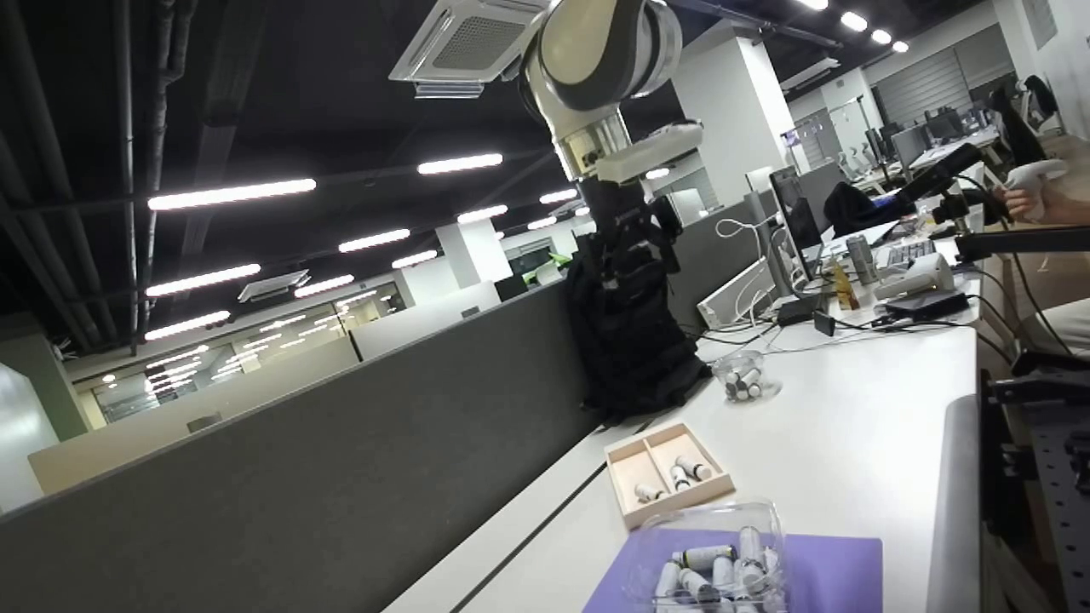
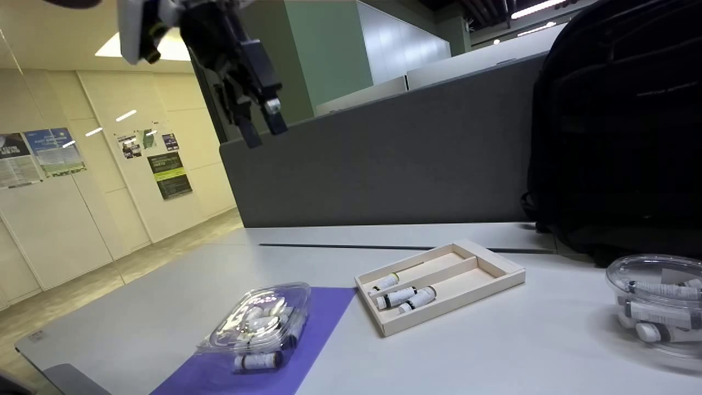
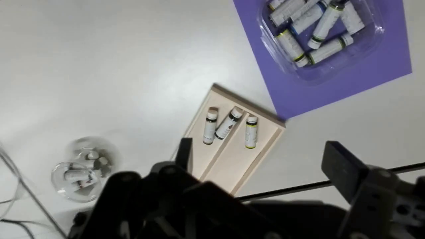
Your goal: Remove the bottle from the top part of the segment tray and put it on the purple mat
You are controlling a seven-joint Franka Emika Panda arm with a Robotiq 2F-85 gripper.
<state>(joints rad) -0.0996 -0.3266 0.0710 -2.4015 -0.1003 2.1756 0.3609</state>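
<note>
The lone bottle (image 3: 251,136), white-labelled with yellow bands, lies on its side in the segment tray (image 3: 237,161), within the compartment on the 4 o'clock side of the divider (image 3: 219,152) as the wrist view shows it; its white cap points to 12 o'clock. Across the divider, toward 9 o'clock, a pair of bottles (image 3: 210,130) lies in the neighbouring compartment, one cap to 12 o'clock, the other to 1 o'clock. The purple mat (image 3: 292,99) is laid between 1 and 2 o'clock of the tray, one corner just beside the tray's corner; contact between them cannot be determined. A clear container (image 3: 368,46) loaded with further bottles (image 3: 327,25) rests on the mat. The fingers (image 3: 343,169) are spread wide with nothing in their grasp: in the wrist view one shows between 8 and 9 o'clock of the tray's middle, the other between 3 and 4. In an exterior view they hang high above the surface (image 2: 466,351), between 10 and 11 o'clock of the tray. A round clear tub (image 3: 74,196), likewise holding bottles, stands well apart from the tray, between 8 and 9 o'clock in the wrist view. In an exterior view, a black backpack (image 1: 634,332) stands at 12 o'clock of the tray, beside a grey partition (image 1: 426,451).
</note>
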